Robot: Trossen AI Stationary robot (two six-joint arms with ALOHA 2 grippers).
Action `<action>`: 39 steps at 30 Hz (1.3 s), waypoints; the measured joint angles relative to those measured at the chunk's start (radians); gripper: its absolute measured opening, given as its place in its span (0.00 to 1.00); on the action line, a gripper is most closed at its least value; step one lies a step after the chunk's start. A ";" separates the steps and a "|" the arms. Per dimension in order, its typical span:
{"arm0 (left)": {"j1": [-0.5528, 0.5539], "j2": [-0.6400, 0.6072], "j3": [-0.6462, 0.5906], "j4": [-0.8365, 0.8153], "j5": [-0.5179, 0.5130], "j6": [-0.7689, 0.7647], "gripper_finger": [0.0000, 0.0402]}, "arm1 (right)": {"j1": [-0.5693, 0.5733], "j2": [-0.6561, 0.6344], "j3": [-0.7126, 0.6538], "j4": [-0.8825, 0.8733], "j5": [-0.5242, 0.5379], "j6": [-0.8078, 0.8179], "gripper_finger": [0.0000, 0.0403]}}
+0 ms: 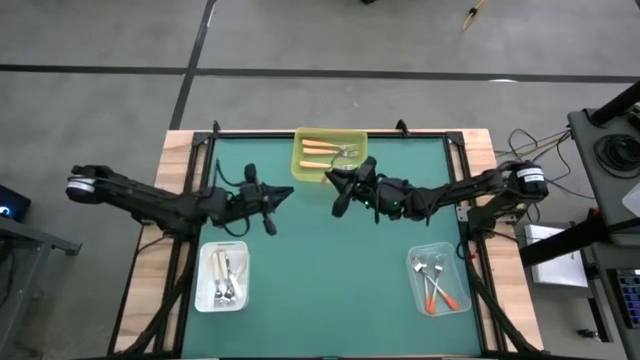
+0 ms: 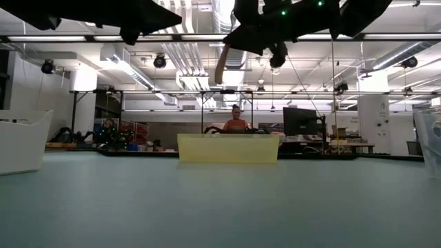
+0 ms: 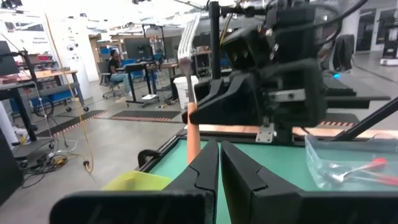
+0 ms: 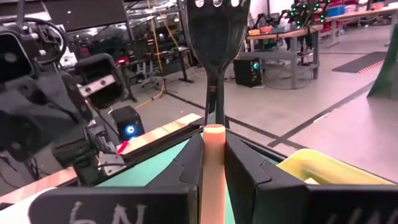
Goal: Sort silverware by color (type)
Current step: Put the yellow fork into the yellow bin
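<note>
On my green table (image 1: 330, 270) sit a yellow tray (image 1: 302, 168), a white tray (image 1: 203, 280) and a clear tray (image 1: 460, 283), with a seated person (image 2: 236, 121) far behind.

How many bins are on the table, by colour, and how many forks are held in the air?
Yellow bin: 1
White bin: 1
Clear bin: 1
Fork held in the right tool: 1
Total: 4
</note>
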 joint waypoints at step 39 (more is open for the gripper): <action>0.061 0.569 0.285 0.130 -0.258 0.068 0.44 | 0.014 0.049 0.040 0.034 0.076 0.014 0.08</action>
